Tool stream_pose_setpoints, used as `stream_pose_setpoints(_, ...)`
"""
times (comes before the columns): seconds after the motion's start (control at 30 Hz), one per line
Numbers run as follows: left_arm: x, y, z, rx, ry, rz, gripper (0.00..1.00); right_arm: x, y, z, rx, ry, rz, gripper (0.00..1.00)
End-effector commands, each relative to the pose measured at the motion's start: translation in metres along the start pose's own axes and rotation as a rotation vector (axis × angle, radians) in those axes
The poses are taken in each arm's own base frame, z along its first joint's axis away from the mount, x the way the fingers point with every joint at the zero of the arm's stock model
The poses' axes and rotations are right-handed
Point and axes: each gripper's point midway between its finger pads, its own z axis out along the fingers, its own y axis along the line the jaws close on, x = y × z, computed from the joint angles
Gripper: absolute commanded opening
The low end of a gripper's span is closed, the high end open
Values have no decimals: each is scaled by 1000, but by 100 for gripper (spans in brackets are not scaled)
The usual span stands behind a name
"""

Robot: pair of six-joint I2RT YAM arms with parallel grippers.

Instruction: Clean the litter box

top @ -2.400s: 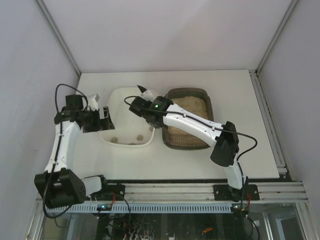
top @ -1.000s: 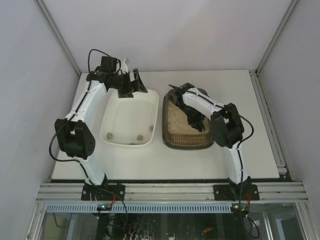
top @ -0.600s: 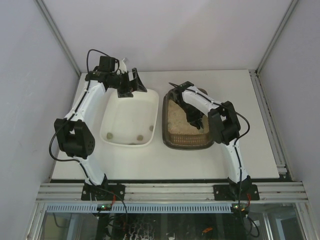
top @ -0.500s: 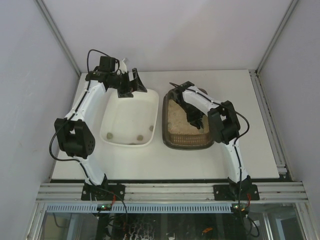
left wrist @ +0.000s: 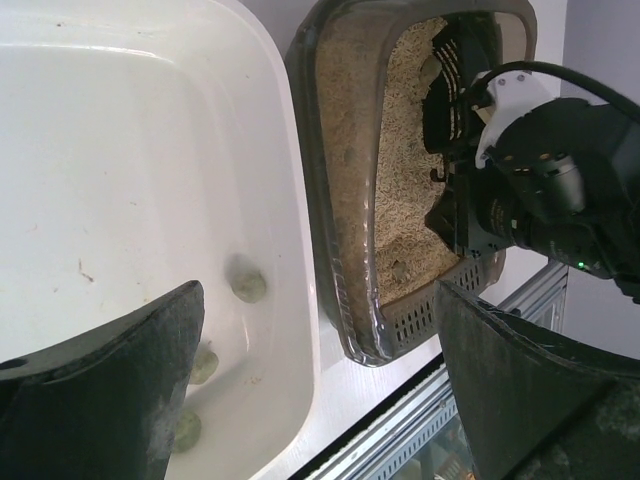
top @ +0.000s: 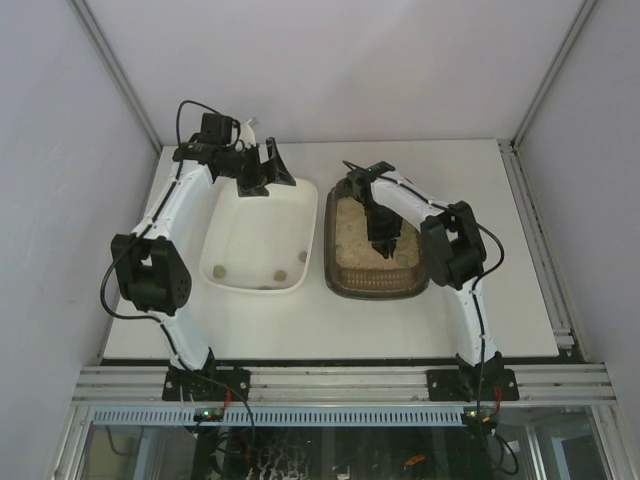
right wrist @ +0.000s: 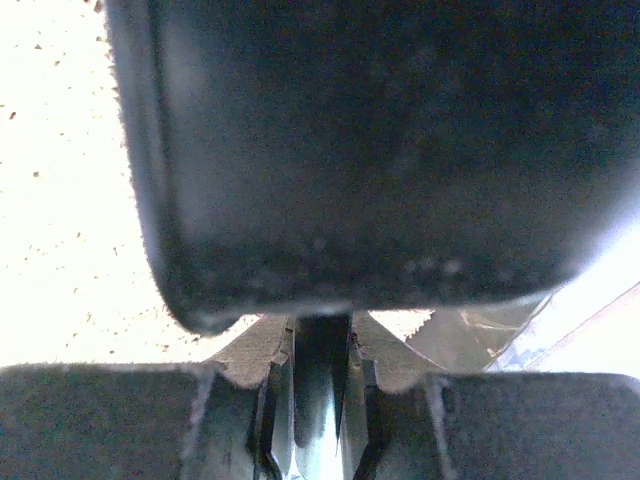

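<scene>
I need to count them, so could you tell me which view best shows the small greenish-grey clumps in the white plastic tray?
Left wrist: three small greenish-grey clumps show large and distinct in the white plastic tray. Top external shows them as tiny specks; right wrist shows none.

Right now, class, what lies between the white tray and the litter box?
Nothing: only a thin bare strip of table separates the white tray from the litter box, seen in the top external view.
</scene>
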Motion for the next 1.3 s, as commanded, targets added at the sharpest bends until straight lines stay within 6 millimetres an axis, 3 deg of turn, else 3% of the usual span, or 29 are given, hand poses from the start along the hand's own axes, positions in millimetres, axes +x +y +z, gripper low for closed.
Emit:
stream_pose_setpoints(0.0, 2, -2, 4, 43, 15, 9, 100, 2, 28, -28, -277, -26, -43, 0)
stream_pose_setpoints(0.3, 4, -2, 9, 54, 30, -4, 100, 13, 29, -37, -572, -15, 13, 0)
stream_pose_setpoints(1.0, 17, 8, 8, 37, 63, 36, 100, 28, 13, -60, -658, -141, 43, 0)
stream_pose_setpoints(1.27, 20, 15, -5, -22, 55, 83, 100, 43, 32, -81, -884, -181, 21, 0)
